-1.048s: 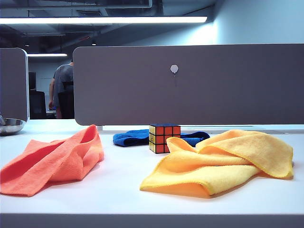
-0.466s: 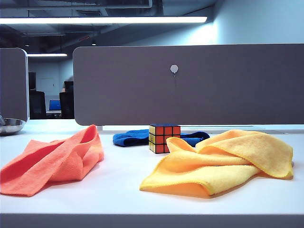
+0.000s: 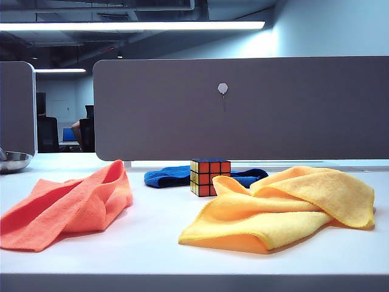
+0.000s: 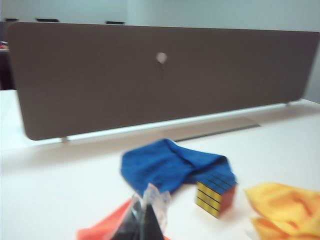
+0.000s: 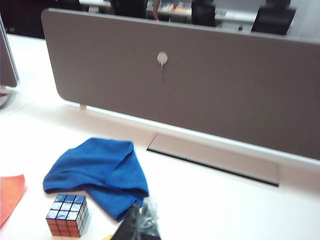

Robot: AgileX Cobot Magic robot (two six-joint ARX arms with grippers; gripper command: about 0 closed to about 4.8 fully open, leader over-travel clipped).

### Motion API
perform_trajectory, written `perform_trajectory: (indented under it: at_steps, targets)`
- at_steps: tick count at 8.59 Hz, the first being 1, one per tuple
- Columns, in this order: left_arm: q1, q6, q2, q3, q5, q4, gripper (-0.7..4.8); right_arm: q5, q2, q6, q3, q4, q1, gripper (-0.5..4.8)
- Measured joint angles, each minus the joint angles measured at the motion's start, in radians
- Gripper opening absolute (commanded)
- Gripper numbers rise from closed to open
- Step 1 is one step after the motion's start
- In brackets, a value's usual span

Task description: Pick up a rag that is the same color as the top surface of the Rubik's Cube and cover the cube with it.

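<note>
The deep blue rag point(image 3: 173, 176) lies crumpled at the back of the table, just behind the Rubik's Cube point(image 3: 210, 177). The cube has orange-red and yellow sides and a dark blue top. Neither gripper shows in the exterior view. In the left wrist view my left gripper point(image 4: 144, 198) is shut and empty, hovering short of the rag point(image 4: 170, 167), with the cube point(image 4: 216, 196) off to one side. In the right wrist view my right gripper point(image 5: 142, 204) is shut with nothing in it, its tips high above the table, well short of the rag and the cube point(image 5: 67, 215).
An orange-coral cloth point(image 3: 70, 204) lies at the left and a large yellow cloth point(image 3: 285, 207) at the right front, partly overlapping the cube's side. A grey divider panel point(image 3: 243, 109) walls off the back. A metal bowl point(image 3: 13, 161) sits at the far left.
The cloths and the cube have not moved. The person who stood behind the divider at the far left no longer stands there.
</note>
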Motion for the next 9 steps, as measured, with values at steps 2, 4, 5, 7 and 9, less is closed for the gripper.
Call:
perform_trajectory:
  at_steps: [2,4,5,7,9]
  targets:
    - [0.0,-0.019,0.025,0.024,0.088,-0.038,-0.05,-0.035,0.131,0.001,0.063,-0.046,0.004,-0.01]
    - [-0.079,-0.03,0.074,0.072,0.121,-0.045,-0.05,-0.037,0.241,0.0,0.075,-0.06,0.069,-0.01]
    - [-0.127,-0.028,0.108,0.098,0.097,-0.045,-0.05,-0.037,0.263,0.001,0.075,-0.067,0.088,-0.01]
    - [-0.249,-0.018,0.248,0.195,0.024,-0.042,-0.06,-0.038,0.281,0.0,0.075,-0.081,0.163,-0.01]
    - [-0.372,0.048,0.438,0.298,-0.09,0.003,-0.05,-0.038,0.281,0.0,0.075,-0.138,0.213,-0.01]
